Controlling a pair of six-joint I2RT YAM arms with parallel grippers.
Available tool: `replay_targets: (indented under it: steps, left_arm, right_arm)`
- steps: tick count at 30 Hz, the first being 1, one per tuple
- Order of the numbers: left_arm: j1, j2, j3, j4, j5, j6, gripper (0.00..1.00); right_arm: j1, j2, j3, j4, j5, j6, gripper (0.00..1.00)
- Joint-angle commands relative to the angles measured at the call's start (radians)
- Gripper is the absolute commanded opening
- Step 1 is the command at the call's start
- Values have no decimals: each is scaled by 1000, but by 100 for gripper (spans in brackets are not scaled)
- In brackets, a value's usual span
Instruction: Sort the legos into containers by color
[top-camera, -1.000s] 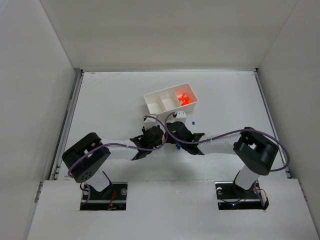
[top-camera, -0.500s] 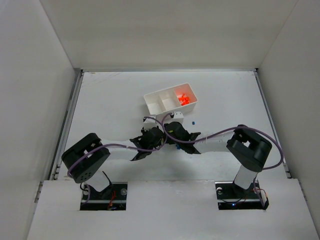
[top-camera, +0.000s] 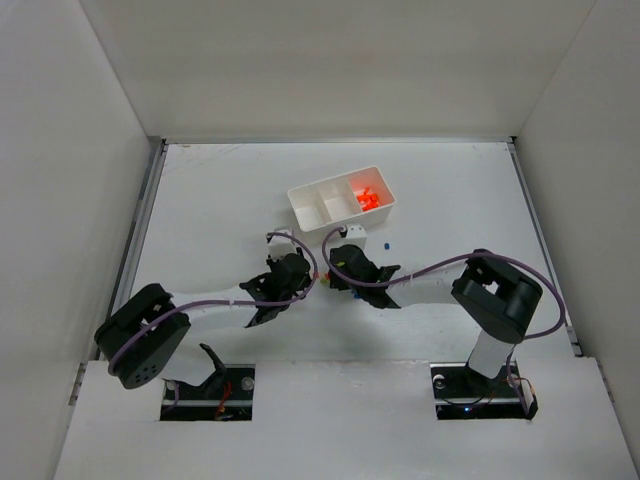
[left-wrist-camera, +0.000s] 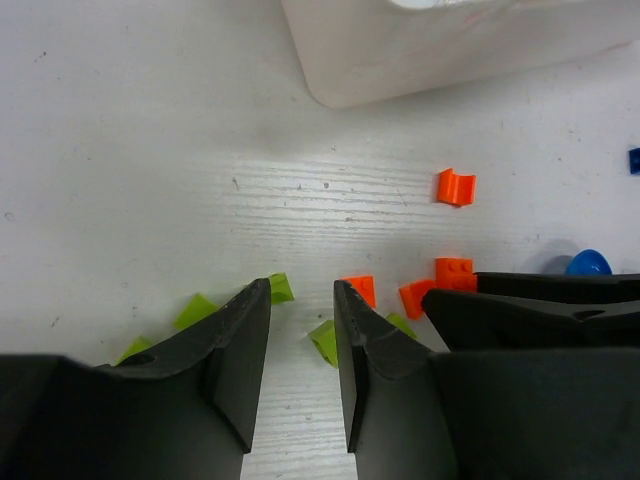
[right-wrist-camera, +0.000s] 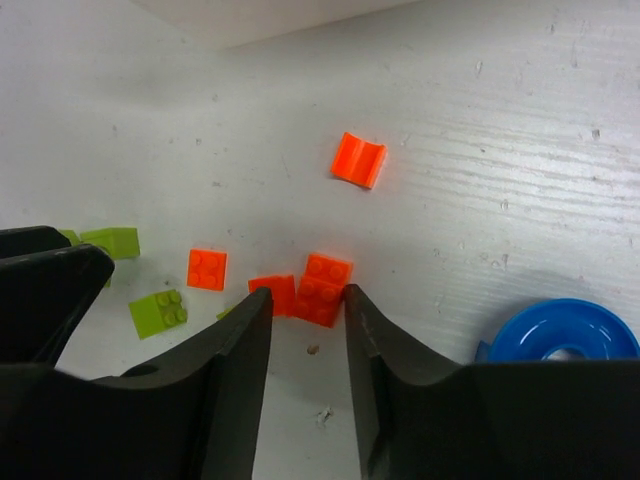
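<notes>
The white three-compartment tray (top-camera: 305, 195) stands at the table's middle back, with orange bricks (top-camera: 368, 197) in its right compartment. Both grippers meet just in front of it over a scatter of bricks. My left gripper (left-wrist-camera: 300, 295) is open, with a yellow-green brick (left-wrist-camera: 325, 342) lying against its right finger and others (left-wrist-camera: 195, 310) to its left. My right gripper (right-wrist-camera: 305, 297) is open, its tips just short of two touching orange bricks (right-wrist-camera: 322, 288). More orange bricks (right-wrist-camera: 359, 160) and yellow-green bricks (right-wrist-camera: 158, 312) lie around. In the top view both show as left gripper (top-camera: 303, 270) and right gripper (top-camera: 335, 272).
A rounded blue piece (right-wrist-camera: 565, 330) lies right of my right gripper and also shows in the left wrist view (left-wrist-camera: 588, 262). A small blue brick (top-camera: 386, 243) lies right of the tray's front. The tray's near wall (left-wrist-camera: 450, 40) stands just beyond the bricks.
My left arm's shoulder has swung down and left, and its gripper has shifted slightly left. My right gripper has moved down towards the bricks.
</notes>
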Motion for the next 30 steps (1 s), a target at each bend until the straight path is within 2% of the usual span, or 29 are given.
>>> replay_targets:
  steps: [1,4,16,24,30]
  left_arm:
    - [3,-37,-4,30,17,-4,30]
    - [-1,-38,8,33,20,-7,30]
    - [-29,-24,68,58,22,27,30]
    - [-50,41,125,44,29,42,30]
    - [-52,149,183,44,3,76,29]
  right_arm:
    - [12,8,26,-16,13,4,37]
    - [13,-21,12,-23,39,12,30]
    - [3,-176,3,-46,60,-26,25]
    - [-187,-271,93,-50,36,-118,25]
    - [-338,-181,237,-52,-4,-197,25]
